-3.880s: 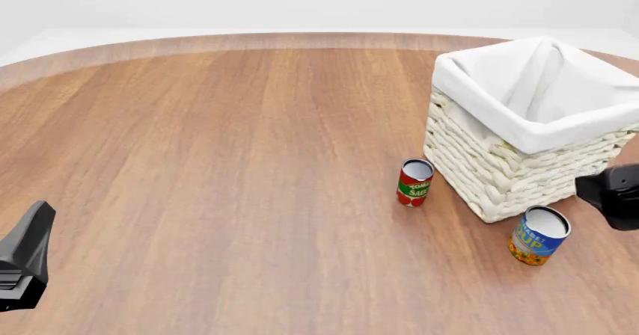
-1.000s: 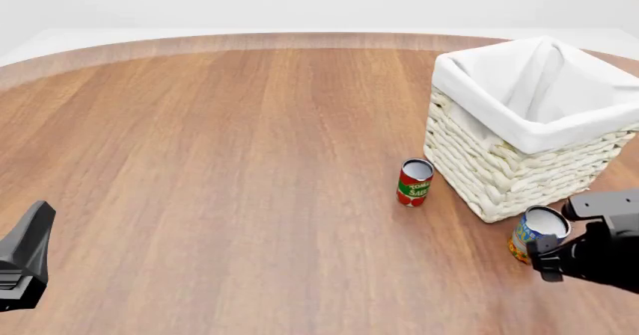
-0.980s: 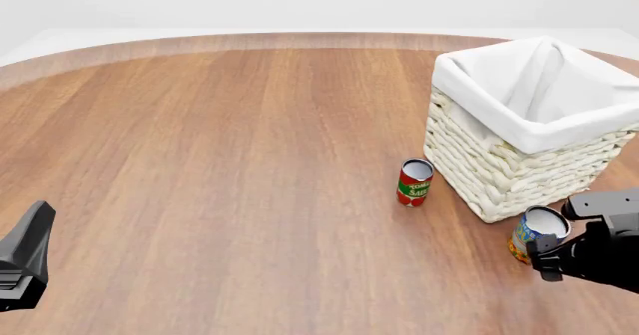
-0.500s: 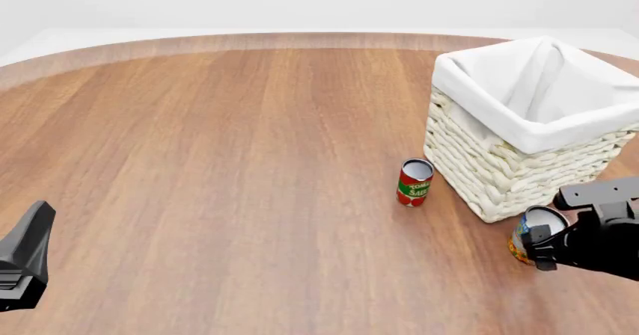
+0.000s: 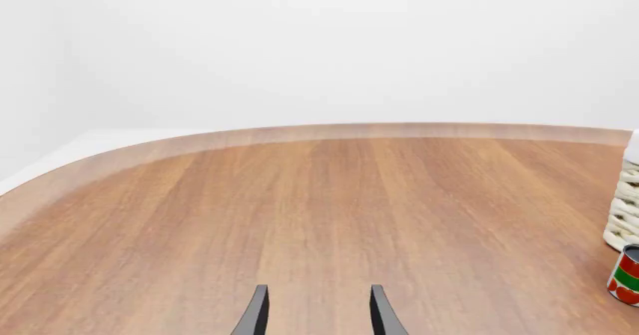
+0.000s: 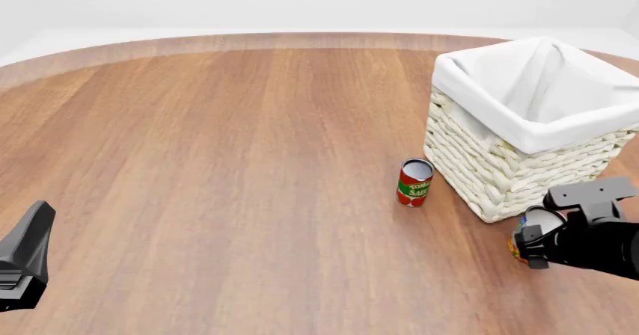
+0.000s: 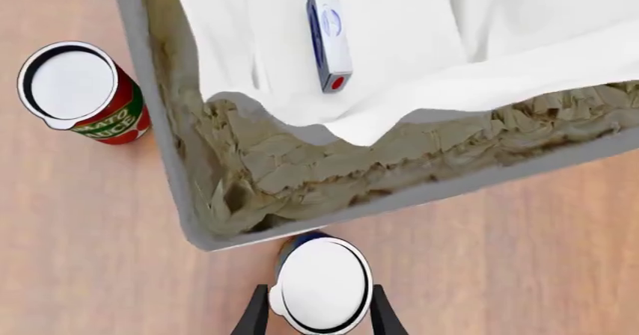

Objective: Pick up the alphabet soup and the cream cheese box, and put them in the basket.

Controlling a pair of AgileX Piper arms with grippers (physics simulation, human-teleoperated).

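Note:
The alphabet soup stands upright on the table just outside the basket's corner. Its silvery top shows between the two fingers of my right gripper. The jaws are open and straddle the can's sides. In the front view the right gripper covers most of the alphabet soup, beside the basket. The cream cheese box lies inside the basket on the white lining. My left gripper is open over bare wood, far left in the front view.
A red and green tomato sauce can stands upright just left of the basket, also in the right wrist view and at the edge of the left wrist view. The table's curved far edge runs behind.
My right gripper came in from the right edge, moved over the alphabet soup and shifted slightly left around it. The can, the basket and the left arm have not moved.

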